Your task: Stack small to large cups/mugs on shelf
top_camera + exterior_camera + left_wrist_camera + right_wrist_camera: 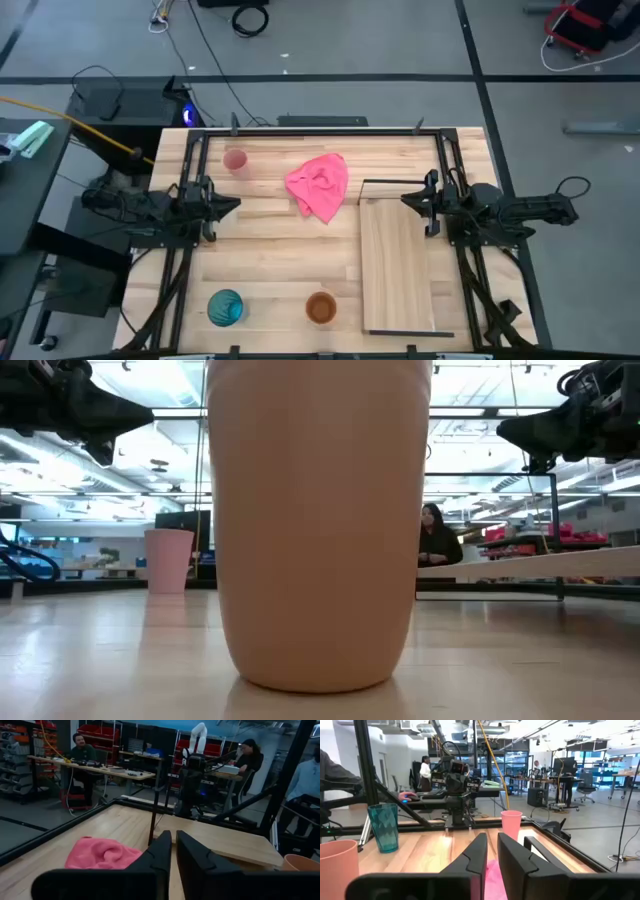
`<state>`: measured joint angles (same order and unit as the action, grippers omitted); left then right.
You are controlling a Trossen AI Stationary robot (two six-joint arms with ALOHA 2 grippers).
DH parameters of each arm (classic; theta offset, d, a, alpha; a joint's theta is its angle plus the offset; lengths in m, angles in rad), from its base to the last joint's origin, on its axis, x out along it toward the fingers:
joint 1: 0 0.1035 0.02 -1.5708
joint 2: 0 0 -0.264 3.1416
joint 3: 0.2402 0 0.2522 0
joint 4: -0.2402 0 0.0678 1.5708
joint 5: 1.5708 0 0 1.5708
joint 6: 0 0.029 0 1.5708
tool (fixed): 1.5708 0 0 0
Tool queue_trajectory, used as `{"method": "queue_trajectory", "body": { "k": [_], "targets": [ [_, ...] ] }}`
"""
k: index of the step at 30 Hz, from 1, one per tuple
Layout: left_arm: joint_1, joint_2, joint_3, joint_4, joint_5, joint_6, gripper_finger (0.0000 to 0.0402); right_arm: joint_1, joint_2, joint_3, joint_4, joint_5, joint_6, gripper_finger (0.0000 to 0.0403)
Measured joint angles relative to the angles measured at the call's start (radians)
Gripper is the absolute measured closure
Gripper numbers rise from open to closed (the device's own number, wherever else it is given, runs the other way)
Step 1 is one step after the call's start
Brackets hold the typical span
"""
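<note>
The small pink cup [236, 160] stands upright at the table's far left. The teal-blue cup [225, 307] and the orange-brown cup [321, 308] stand upright near the front edge. The orange-brown cup fills the middle of the low view [320, 520]. The shelf [397, 265] stands on the table's right half, its black wire frame [390, 184] at the far end. My left gripper [232, 205] is shut and empty above the table's left side. My right gripper [408, 200] is slightly open and empty above the shelf's far end.
A crumpled pink cloth [318, 185] lies on the table between the two grippers, beside the shelf's far left corner. Black frame rails [190, 170] run along the table's left and right sides. People sit at desks in the room beyond.
</note>
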<state>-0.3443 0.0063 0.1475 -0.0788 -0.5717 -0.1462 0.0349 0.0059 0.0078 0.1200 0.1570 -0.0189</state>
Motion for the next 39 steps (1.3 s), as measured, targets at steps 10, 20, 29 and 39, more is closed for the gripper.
{"method": "queue_trajectory", "body": {
  "k": [10, 20, 29, 39],
  "targets": [
    [0.000, 0.000, 0.000, 0.000, 0.000, 0.000, 0.0366, 0.000, 0.000, 0.000, 0.000, 0.000, 0.000, 0.0350],
    [0.000, 0.000, 0.000, 0.000, 0.000, 0.000, 0.0367, 0.000, 0.000, 0.000, 0.000, 0.000, 0.000, 0.0350],
    [0.000, 0.000, 0.000, 0.000, 0.000, 0.000, 0.0363, 0.000, 0.000, 0.000, 0.000, 0.000, 0.000, 0.0350],
    [0.000, 0.000, 0.000, 0.000, 0.000, 0.000, 0.0370, 0.000, 0.000, 0.000, 0.000, 0.000, 0.000, 0.0350]
  ]
}}
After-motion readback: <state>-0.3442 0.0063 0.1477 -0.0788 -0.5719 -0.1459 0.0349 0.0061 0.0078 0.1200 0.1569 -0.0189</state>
